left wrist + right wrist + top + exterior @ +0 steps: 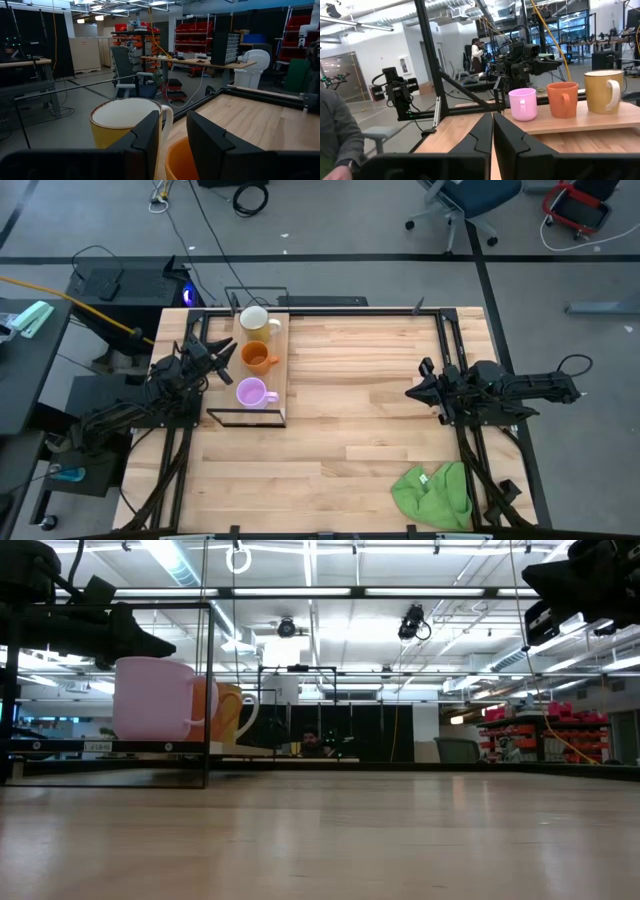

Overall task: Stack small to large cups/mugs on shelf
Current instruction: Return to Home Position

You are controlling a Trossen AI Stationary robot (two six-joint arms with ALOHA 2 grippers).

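Apparently finished, bar the retreat. At the near table edge lies a green cloth (432,495), no part of the job. Next, the shelf (282,372), on the left side of the table; long axis near-to-far, straight away from the low camera. On it, nearest first: light purple mug (250,392), orange mug (257,357), pale yellow mug (254,322) at the far end. Small to large, one row, side by side, not nested. All upright, mouths up, handles toward the table's middle and the right arm.

Left gripper (225,355) just beside the orange mug at the shelf's left side, aimed across the row. Fingers narrowly apart, gripping nothing. Right gripper (412,391) well apart, over the table's right side. Fingers pressed together, empty.

Nothing left to place, judging by this. Remains only to bring both arms to rest.
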